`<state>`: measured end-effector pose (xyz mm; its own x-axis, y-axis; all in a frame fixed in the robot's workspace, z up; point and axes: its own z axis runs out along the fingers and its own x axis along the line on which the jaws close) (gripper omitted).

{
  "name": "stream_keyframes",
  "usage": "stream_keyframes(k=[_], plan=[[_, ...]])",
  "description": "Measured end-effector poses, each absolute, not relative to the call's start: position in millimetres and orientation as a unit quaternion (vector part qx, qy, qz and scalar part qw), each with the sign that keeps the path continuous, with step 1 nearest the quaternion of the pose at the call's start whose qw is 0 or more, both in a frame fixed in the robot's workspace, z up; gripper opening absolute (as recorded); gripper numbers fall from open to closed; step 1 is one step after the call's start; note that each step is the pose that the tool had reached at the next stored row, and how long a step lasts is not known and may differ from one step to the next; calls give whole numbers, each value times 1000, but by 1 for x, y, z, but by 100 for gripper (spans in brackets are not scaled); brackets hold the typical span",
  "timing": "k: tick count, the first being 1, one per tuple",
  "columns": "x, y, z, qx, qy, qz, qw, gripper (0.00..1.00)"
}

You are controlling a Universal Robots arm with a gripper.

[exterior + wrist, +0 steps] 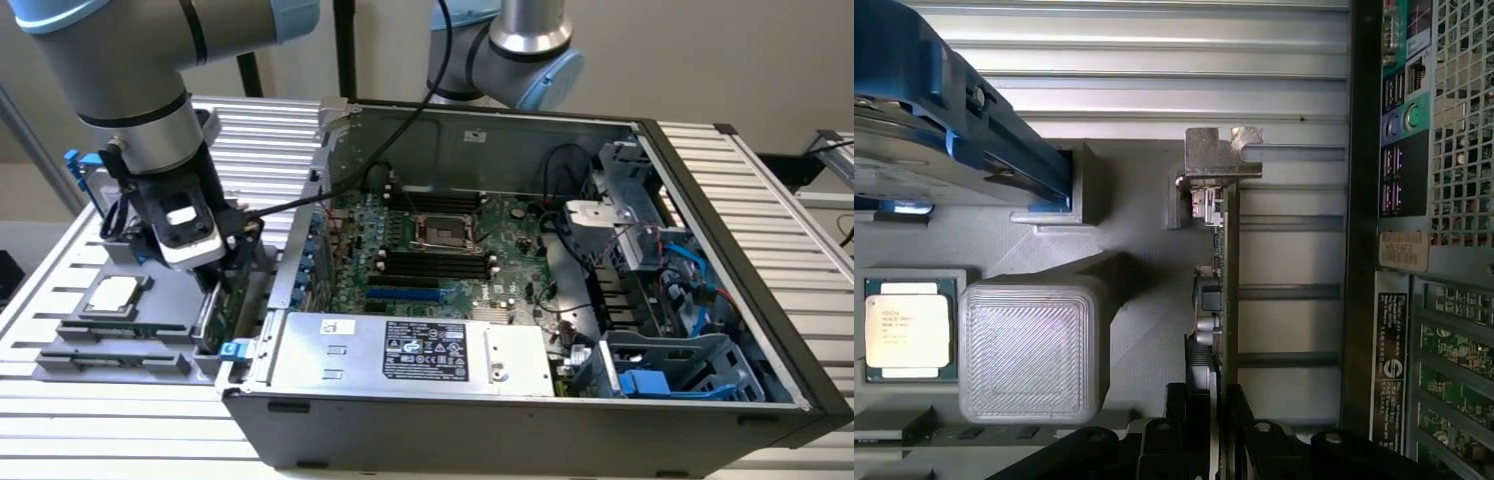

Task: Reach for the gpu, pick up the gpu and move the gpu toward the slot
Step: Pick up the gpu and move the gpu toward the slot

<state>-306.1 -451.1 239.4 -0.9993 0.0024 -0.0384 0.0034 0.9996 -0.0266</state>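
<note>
Your tool [1219, 445] straddles the middle of the edge-standing gpu [1231, 270], its long axis running straight away toward the metal bracket [1219, 160]; whether the tool pinches it I cannot tell.

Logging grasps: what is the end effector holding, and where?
Cannot tell. The end effector sits over the gpu, away from its silver bracket; the card stands in the grey holder.
</note>
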Motion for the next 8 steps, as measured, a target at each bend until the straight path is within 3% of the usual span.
stream_keyframes(k=[8], plan=[[-306,-451,241,-8,1000,-13,19,26]])
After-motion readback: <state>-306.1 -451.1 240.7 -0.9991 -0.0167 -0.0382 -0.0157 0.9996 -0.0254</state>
